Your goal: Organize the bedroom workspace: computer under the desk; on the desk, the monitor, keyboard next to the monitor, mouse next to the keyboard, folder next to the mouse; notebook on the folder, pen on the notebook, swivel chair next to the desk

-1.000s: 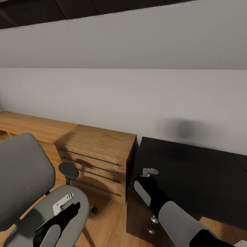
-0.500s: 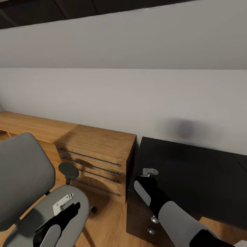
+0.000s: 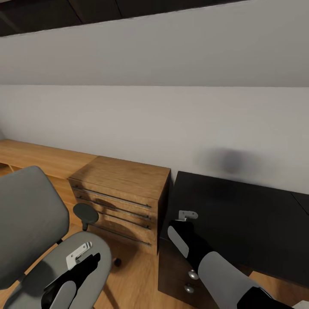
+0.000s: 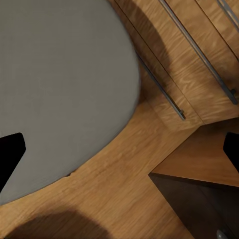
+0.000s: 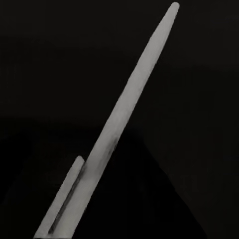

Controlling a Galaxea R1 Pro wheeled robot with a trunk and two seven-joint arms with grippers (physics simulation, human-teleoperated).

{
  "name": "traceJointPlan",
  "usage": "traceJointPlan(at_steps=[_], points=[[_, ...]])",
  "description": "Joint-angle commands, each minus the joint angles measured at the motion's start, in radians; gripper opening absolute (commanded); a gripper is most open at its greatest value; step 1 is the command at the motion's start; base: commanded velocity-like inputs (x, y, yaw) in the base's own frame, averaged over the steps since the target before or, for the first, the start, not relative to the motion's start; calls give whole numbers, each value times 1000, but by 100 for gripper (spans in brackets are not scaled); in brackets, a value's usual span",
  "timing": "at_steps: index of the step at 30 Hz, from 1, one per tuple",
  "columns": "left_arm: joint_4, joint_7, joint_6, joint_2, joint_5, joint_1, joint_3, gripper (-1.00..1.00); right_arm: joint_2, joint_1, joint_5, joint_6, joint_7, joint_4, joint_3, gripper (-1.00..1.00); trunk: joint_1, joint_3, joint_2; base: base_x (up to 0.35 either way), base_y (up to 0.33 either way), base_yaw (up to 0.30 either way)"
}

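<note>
At the far left of the head view stands the chair (image 3: 32, 223), grey, with its backrest toward the left edge and its seat reaching toward the middle; a round black armrest pad (image 3: 85, 212) sits at the seat's right side. The left claw (image 3: 79, 254) hangs over the seat, its pale bracket above the grey cushion. In the left wrist view the two black fingertips (image 4: 10, 157) stand far apart at opposite edges, so this claw is wide open and has hold of nothing; between them lie the seat (image 4: 59, 84), the wood floor (image 4: 114, 194) and the front of an oak drawer unit (image 4: 199, 64).

That oak drawer unit (image 3: 122, 195), with long metal bar handles, stands against the grey wall (image 3: 154, 124), just right of the chair, with a low oak shelf (image 3: 38, 156) running off behind it to the left.

Next comes the tabletop (image 3: 240, 219), glossy black, with black drawers with round silver knobs (image 3: 193, 274) beneath its near left corner. The right claw (image 3: 187, 215) hovers over the tabletop's left edge. In the right wrist view the pen (image 5: 119, 134), slim and white, runs slantwise from the claw's end outward over the black surface, so it looks gripped, though the fingers cannot be made out there.
</note>
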Motion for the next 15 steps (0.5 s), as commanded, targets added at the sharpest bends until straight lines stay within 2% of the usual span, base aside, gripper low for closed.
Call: traceJointPlan(at_steps=[1, 15], points=[[-2, 9, 1, 1, 7, -1, -2, 100, 0, 0, -3, 14, -7, 7, 1, -100, 0, -1, -1, 0, 0, 0], [-2, 9, 3, 1, 8, -1, -2, 100, 0, 0, -3, 14, -7, 7, 2, -100, 0, -1, -1, 0, 0, 0]])
